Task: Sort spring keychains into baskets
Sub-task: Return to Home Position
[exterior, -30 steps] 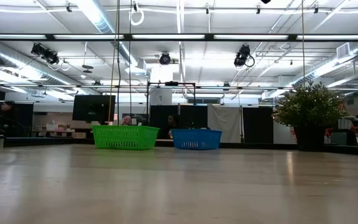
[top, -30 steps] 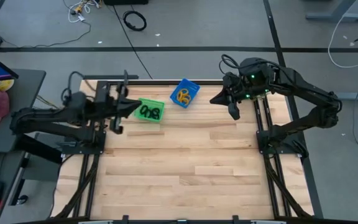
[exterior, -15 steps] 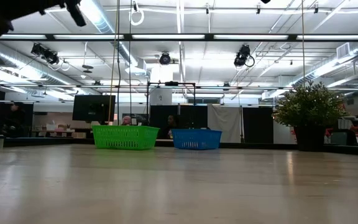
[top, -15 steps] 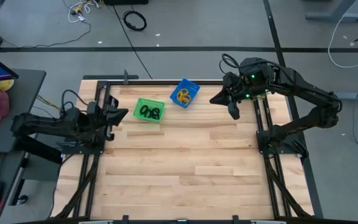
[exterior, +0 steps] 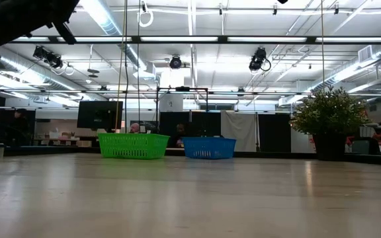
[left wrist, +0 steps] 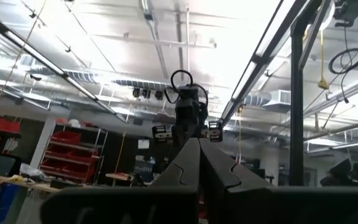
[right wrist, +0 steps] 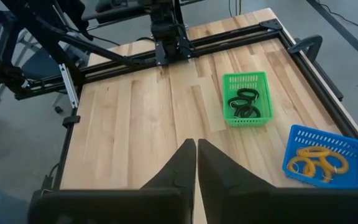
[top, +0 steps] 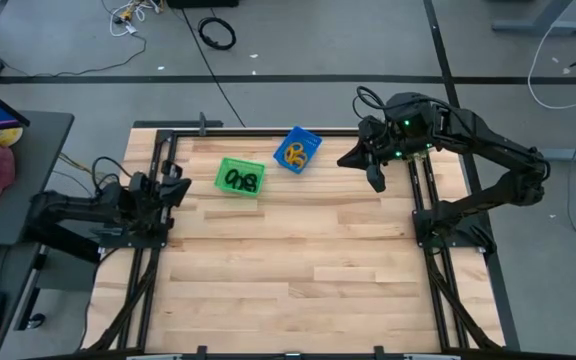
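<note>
The left gripper (left wrist: 199,165), fingers pressed together, has drawn back from the bright green square plastic basket (top: 222,172) it was raised near a second ago and now sits near the wooden table's (top: 298,270) left edge. The right gripper (right wrist: 196,163), also closed and empty, stays raised beside the bright blue square plastic basket (top: 312,140). Neither basket has shifted. The black coiled spring keychains (top: 240,181) lie in the green one and the orange coiled spring keychains (top: 294,153) in the blue; they overlap, so perhaps four each.
</note>
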Controlling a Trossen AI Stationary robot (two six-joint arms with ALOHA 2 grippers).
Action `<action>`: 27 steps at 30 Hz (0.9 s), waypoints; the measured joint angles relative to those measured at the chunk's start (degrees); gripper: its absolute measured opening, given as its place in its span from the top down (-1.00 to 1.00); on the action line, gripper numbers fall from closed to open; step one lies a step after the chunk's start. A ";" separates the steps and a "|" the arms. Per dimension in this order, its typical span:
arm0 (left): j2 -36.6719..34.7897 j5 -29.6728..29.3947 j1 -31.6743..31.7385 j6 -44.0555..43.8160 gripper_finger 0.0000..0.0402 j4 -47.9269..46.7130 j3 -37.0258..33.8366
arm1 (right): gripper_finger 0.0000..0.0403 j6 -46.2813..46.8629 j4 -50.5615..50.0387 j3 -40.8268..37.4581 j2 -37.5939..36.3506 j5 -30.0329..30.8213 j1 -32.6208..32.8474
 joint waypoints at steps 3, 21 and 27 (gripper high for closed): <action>-2.97 -0.38 0.04 1.04 1.00 -1.24 -1.48 | 0.90 0.27 0.00 0.00 0.00 0.00 0.00; -12.49 -2.32 0.07 3.29 0.99 -28.99 -1.46 | 0.89 3.08 -0.43 -0.02 0.02 -0.02 0.00; -12.50 -2.36 0.07 3.32 0.99 -36.09 -1.46 | 0.90 3.26 -0.45 -0.02 0.02 -0.02 0.02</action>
